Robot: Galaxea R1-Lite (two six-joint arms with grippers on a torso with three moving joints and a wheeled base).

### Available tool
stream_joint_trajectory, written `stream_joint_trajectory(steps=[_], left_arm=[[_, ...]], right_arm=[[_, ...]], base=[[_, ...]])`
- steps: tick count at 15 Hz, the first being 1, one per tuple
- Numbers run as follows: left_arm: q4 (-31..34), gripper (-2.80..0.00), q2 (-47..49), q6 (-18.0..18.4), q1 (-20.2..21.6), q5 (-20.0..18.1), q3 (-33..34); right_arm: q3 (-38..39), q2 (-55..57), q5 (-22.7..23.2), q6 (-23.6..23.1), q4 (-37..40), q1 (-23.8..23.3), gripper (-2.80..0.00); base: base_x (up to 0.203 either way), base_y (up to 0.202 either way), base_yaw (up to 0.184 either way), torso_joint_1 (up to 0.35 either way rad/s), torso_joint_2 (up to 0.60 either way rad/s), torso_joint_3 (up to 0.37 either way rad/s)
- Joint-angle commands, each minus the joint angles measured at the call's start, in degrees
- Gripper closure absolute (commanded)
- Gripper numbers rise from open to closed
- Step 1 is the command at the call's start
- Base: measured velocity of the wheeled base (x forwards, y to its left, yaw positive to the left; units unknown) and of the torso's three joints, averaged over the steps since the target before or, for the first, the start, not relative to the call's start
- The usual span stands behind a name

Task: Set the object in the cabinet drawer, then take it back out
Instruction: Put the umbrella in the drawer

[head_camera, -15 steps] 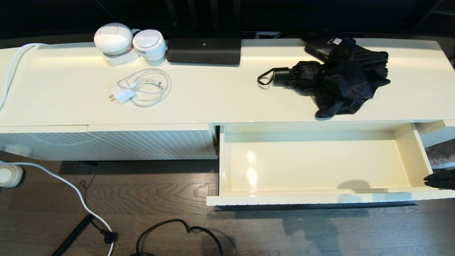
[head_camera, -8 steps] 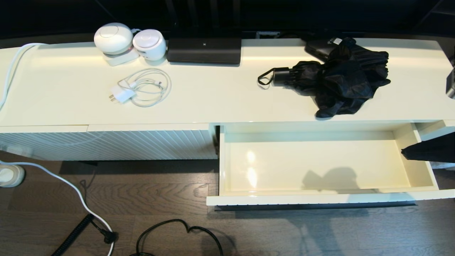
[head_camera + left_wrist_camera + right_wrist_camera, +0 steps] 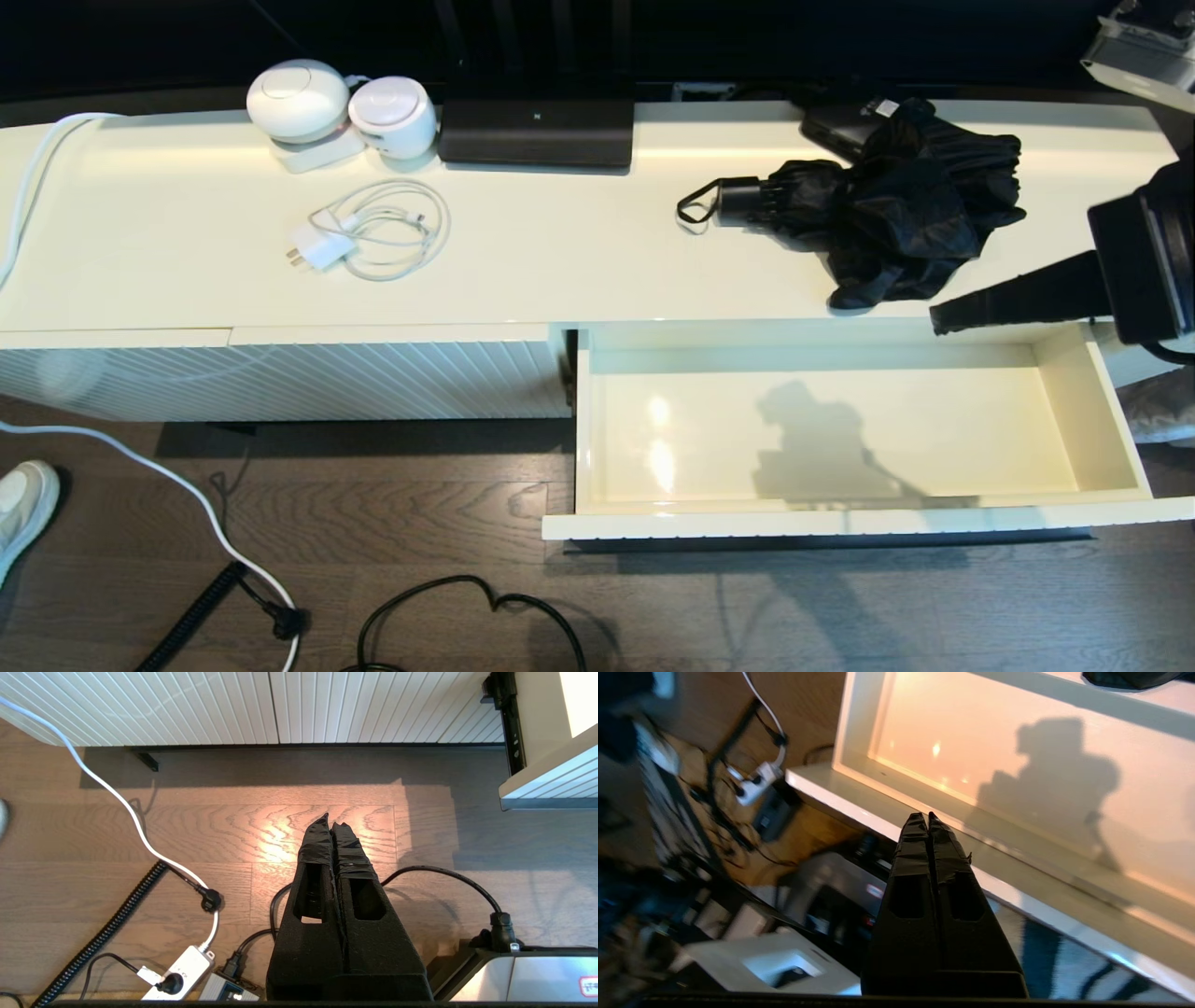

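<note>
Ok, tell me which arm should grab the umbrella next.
Right. The right gripper, shut, hangs beside the umbrella on the cabinet top, above the open drawer. The left gripper, also shut, is parked high over the floor.

Both grippers share one build: matte black, wedge-shaped fingers tapering to a point, the tips wrapped in wrinkled black tape, each finger cut through by a rounded rectangular window. The left gripper and right gripper look alike. Behind the right gripper sits a boxy black wrist housing.
</note>
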Motion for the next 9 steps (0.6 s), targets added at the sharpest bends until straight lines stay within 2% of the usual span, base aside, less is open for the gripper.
stream_joint_trajectory(steps=[1, 4, 6, 8, 9], left_arm=[[0.0, 0.0, 0.0, -0.04, 0.06, 0.01, -0.01], [0.0, 0.0, 0.0, -0.04, 0.06, 0.01, -0.01], [0.0, 0.0, 0.0, -0.04, 0.06, 0.01, -0.01], [0.0, 0.0, 0.0, -0.04, 0.06, 0.01, -0.01], [0.0, 0.0, 0.0, -0.04, 0.02, 0.01, -0.01]], right_arm=[[-3.5, 3.45, -0.18, 11.7, 0.12, 1.37, 0.0], [-8.6, 7.43, -1.63, 27.35, 0.35, 1.24, 0.0], [-11.7, 10.29, -3.72, 36.15, 0.53, 0.11, 0.0], [-14.33, 13.01, -5.68, 45.08, 1.7, -3.8, 0.0], [-14.55, 14.07, -7.02, 47.29, 2.95, -6.04, 0.0]], base=[[0.0, 0.0, 0.0, 0.0, 0.0, 0.0], [0.0, 0.0, 0.0, 0.0, 0.0, 0.0], [0.0, 0.0, 0.0, 0.0, 0.0, 0.0], [0.0, 0.0, 0.0, 0.0, 0.0, 0.0], [0.0, 0.0, 0.0, 0.0, 0.0, 0.0]])
